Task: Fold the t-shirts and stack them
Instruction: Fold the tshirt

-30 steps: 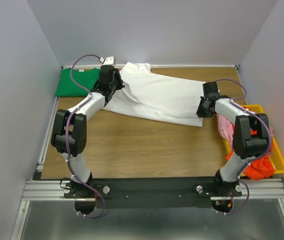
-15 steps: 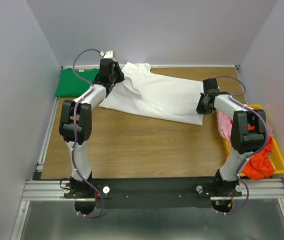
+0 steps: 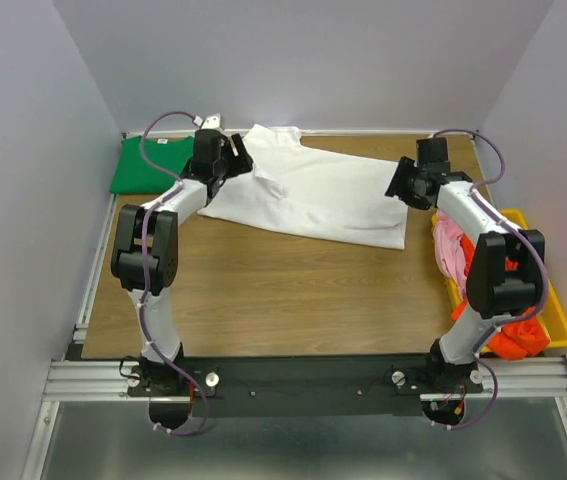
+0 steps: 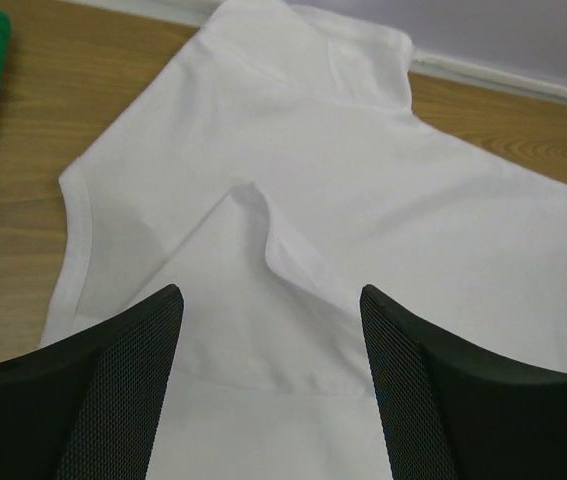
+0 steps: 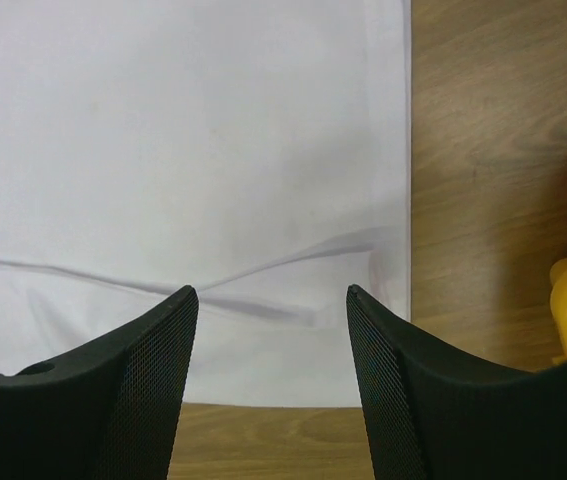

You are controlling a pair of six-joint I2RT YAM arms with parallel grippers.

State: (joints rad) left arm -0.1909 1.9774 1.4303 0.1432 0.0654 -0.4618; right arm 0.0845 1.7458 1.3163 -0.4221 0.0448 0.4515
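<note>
The left gripper (image 3: 225,158) hangs open and empty over a flipped-in flap of the white t-shirt (image 3: 313,195). The green t-shirt (image 3: 148,165) looks folded in the far-left corner. The white one lies mid-table, barely folded. The right gripper (image 3: 403,185), also open and empty, hovers over its hem. The pink t-shirt (image 3: 447,250) and orange-red t-shirt (image 3: 513,340) wait in the yellow bin (image 3: 560,325).

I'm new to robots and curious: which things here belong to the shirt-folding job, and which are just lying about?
Belongs to the job: white t-shirt, spread out; green t-shirt, folded, far left; pink t-shirt and orange-red t-shirt, in the bin.
Just there: yellow bin; wooden table.
</note>
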